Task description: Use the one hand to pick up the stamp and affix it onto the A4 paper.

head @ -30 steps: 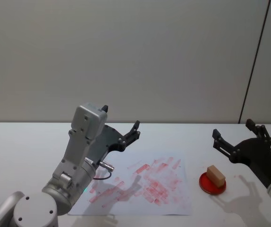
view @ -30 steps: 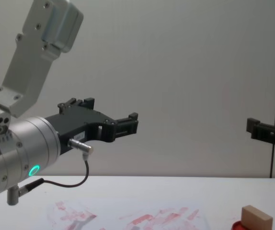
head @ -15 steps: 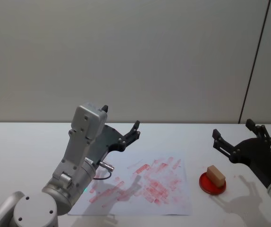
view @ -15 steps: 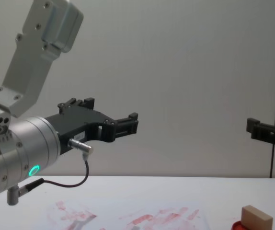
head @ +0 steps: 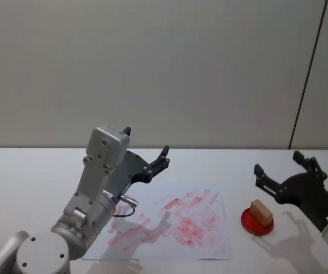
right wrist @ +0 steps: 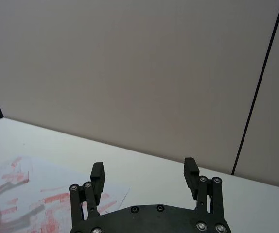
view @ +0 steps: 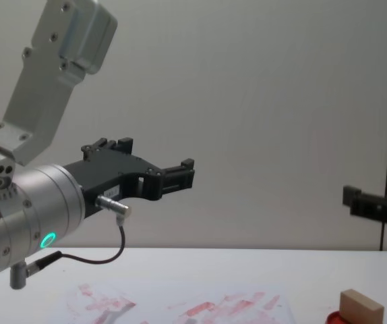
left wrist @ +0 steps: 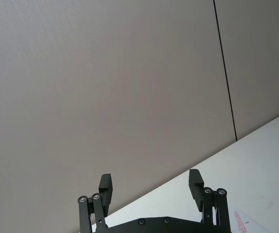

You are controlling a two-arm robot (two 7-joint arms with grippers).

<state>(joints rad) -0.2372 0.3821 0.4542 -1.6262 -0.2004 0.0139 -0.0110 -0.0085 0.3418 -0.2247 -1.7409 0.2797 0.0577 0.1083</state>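
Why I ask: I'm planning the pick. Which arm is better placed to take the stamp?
Right, likely: the right pincer hovers open near the stamp on the ink pad, while the left pincer hangs above the A4 paper, farther off.

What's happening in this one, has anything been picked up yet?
Nothing is held yet. The stamp sits on the red ink pad on the table, to the right of the A4 paper, which is covered in red marks. The right gripper hovers open above and just beyond the stamp, not touching it. The left gripper is raised over the paper's left side, open and empty.
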